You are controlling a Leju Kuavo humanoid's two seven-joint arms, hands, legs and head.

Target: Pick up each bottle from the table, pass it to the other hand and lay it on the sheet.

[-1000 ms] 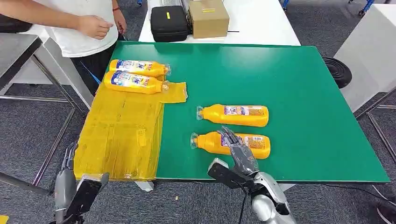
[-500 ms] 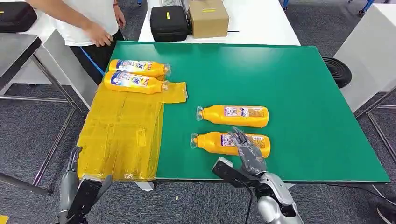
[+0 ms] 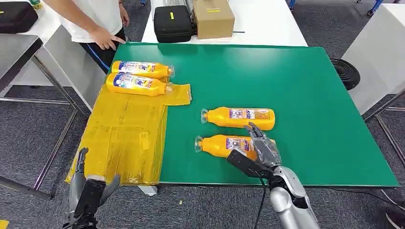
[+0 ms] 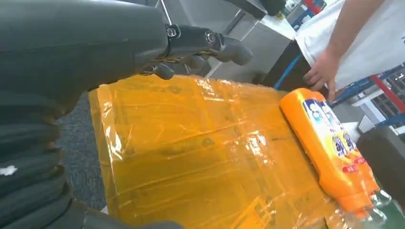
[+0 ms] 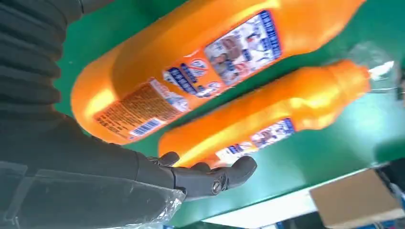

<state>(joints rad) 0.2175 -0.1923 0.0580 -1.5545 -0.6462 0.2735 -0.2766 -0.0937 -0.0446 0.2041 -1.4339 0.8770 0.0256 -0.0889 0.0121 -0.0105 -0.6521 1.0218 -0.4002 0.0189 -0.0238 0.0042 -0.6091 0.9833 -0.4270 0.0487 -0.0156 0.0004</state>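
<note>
Head view: a green-topped rectangular table (image 3: 296, 95) stood on grey carpet, with a white table behind it carrying a black zip case (image 3: 173, 23) and a brown cardboard box (image 3: 213, 18). A crinkled yellow plastic sheet (image 3: 126, 138) covered the table's left end. 2 orange plastic bottles with blue-and-white labels lay on the sheet's far part, side by side and touching: the far sheet bottle (image 3: 142, 69) and the near sheet bottle (image 3: 137, 83). 2 more lay on bare green, close together but apart: the far table bottle (image 3: 239, 118) and the near table bottle (image 3: 220, 145). The right hand (image 3: 260, 151) sat over the near table bottle's base end, fingers spread across it; whether they gripped it could not be told. The left hand (image 3: 88, 183) hung below the table's near-left corner, fingers apart, holding nothing. A person in a white shirt stood at the far-left corner, one hand (image 3: 102, 37) at the table edge.

Left wrist view: dark fingers (image 4: 210, 45) extended over the sheet, not touching it; the sheet's creases and taped seams were visible.

Right wrist view: both table bottles' labels were legible close up, and one bottle's clear cap (image 5: 379, 71) was visible.
</note>
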